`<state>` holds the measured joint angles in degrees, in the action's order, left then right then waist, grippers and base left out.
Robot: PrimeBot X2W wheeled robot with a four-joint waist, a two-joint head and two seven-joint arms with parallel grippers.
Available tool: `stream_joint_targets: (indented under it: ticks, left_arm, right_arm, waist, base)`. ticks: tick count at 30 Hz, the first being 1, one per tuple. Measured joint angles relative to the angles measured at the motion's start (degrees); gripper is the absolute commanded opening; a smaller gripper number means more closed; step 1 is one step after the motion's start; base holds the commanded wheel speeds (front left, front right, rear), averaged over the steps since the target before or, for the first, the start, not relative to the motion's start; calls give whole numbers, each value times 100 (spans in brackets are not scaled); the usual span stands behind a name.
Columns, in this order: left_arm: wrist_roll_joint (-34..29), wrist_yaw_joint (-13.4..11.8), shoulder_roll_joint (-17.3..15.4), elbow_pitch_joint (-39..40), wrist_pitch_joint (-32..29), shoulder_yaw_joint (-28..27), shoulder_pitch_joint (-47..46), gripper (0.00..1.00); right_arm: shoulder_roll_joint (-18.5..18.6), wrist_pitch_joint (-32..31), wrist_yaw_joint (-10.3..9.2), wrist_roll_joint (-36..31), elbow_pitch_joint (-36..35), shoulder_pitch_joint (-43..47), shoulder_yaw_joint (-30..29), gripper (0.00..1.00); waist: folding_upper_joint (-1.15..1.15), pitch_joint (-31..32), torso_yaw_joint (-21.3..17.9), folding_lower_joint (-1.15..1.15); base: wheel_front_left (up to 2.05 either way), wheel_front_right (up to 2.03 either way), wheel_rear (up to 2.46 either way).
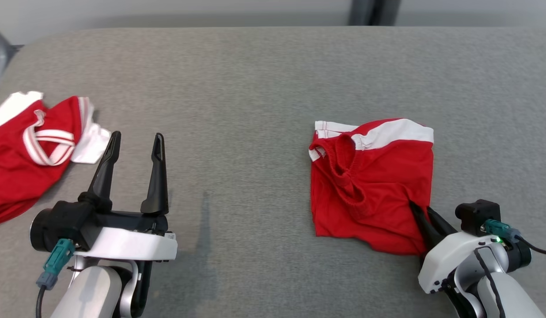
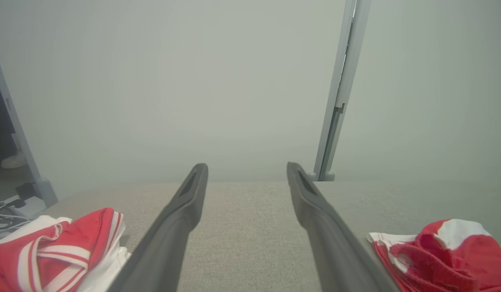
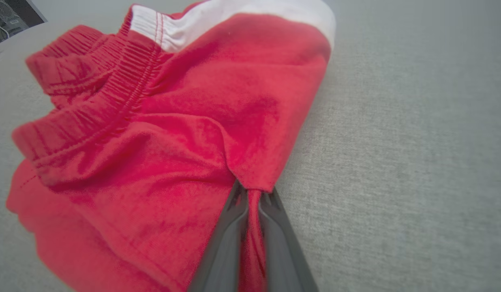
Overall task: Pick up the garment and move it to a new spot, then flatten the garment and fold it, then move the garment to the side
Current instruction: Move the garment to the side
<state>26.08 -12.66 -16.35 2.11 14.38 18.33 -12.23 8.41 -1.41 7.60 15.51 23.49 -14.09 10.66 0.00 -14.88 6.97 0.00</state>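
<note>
The right end effector [image 1: 421, 207] is pinching the near corner of the red shorts [image 1: 374, 176], its two dark fingers [image 1: 438, 223] drawn almost together with a fold of red cloth caught between them. In the right wrist view the end effector [image 3: 252, 190] is gripping that cloth just below a small flap of the shorts [image 3: 173, 134], and the rest of the shorts is spreading away ahead of it and off to its left. The shorts are lying folded on the grey bench [image 1: 255, 88], with the gathered elastic waistband [image 3: 84, 117] facing away from the fingertips and a white band [image 1: 396, 132] running along the far edge.

The left end effector [image 1: 137, 134] is hovering over bare bench with its fingers spread wide and nothing between them. From its own wrist view the left end effector [image 2: 246, 165] is pointing toward a pale wall and a grey upright post [image 2: 339, 93]; the shorts [image 2: 449, 251] are sitting well off to its right.

A second red and white garment [image 1: 17, 159] is lying crumpled just beside the left end effector, on its left side. It is looking like a jersey with striped trim [image 2: 52, 251], though it is too bunched up for me to be sure.
</note>
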Motion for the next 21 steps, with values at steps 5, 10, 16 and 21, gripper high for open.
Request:
stream_joint_targets:
  ticks: [5,10,16,21]
  left_arm:
    - [-83,-1,-68,160,-60,44,-90,100]
    - [-164,8,-138,370,-185,122,-257,100]
    - [-294,64,-227,632,-393,260,-559,100]
    - [-417,80,-327,795,-564,311,-754,100]
  right_arm:
    - [259,79,-1,113,-30,-215,402,0]
    - [732,282,-3,223,108,-793,1023,0]
    - [1410,610,-2,401,487,-1657,1588,0]
    - [1968,969,-3,586,906,-2242,1551,0]
  waist:
    - [0,-133,-420,0]
    - [0,-311,-859,0]
    - [0,-703,-1245,0]
    - [0,-1063,-1527,0]
  base:
    - [0,0,0]
    - [0,0,0]
    - [0,0,0]
    - [0,0,0]
